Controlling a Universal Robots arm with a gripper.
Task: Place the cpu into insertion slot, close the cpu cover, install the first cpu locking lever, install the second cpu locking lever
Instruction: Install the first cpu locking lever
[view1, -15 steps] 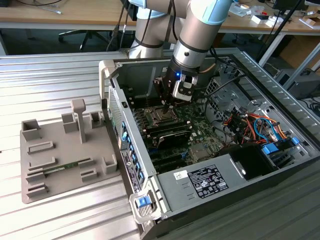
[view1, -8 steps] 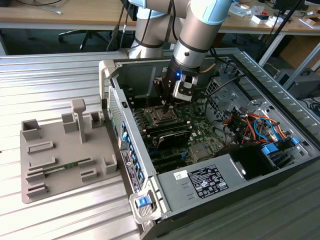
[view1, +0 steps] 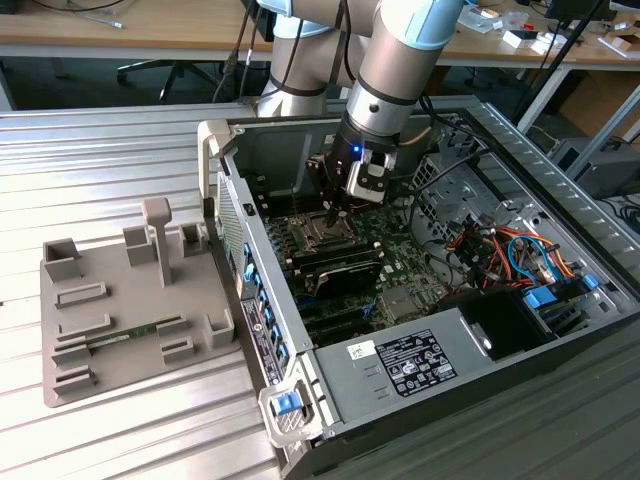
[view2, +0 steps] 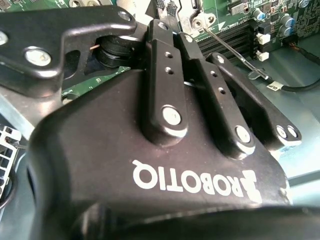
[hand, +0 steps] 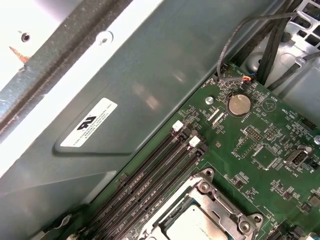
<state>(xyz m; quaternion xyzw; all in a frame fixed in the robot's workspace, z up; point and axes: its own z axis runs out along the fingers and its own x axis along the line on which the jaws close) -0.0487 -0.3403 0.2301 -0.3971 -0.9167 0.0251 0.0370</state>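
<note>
- The cpu (hand: 192, 229) lies flat in the insertion slot (hand: 235, 220) on the green circuit board (hand: 260, 145), its silver-grey top showing through the square hole of the cpu cover (hand: 207, 192), which is down over it in the first wrist view.
- In that view, long black memory slots (hand: 150, 175) run just beside the slot, and a round coin battery (hand: 238, 104) sits farther along the board.
- The tool (view1: 335, 212) reaches down into the open computer case (view1: 480, 330), its tips right over the socket area in the exterior view.
- In the second wrist view the tool's black linkage bars (view2: 200, 90) lie close together; the tips are closed, but I cannot tell whether they hold anything.
- A thin metal lever (view2: 225, 45) slants across the board past them.
- On the ribbed desk (view1: 110, 430), at the exterior view's left, stands a grey fixture tray (view1: 130, 310).
</note>
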